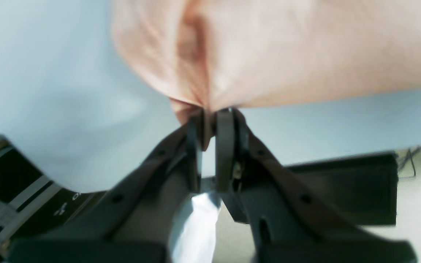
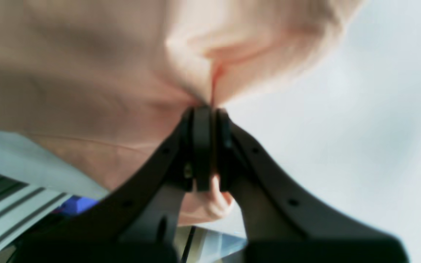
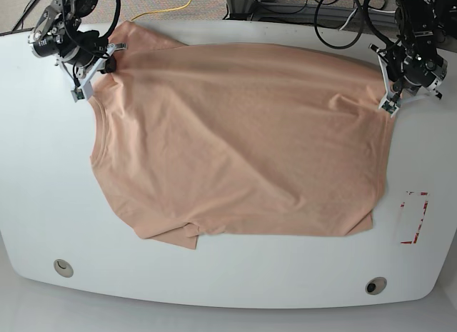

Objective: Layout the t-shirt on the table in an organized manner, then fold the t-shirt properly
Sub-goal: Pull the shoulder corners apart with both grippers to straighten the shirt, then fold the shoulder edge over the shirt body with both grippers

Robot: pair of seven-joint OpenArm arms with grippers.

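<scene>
Left hand [image 1: 209, 118], right hand [image 2: 210, 109] clamped on t-shirt [image 3: 235, 139] edges (table [image 3: 43, 196]); red tape mark [image 3: 413, 218] beside hem.

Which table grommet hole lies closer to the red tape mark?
The grommet hole at the front right in the base view, below the red tape mark; the other hole is front left.

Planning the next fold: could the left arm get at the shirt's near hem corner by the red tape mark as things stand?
Probably not yet: the left pincer is shut on the t-shirt at its far edge. The way to that corner looks open.
</scene>
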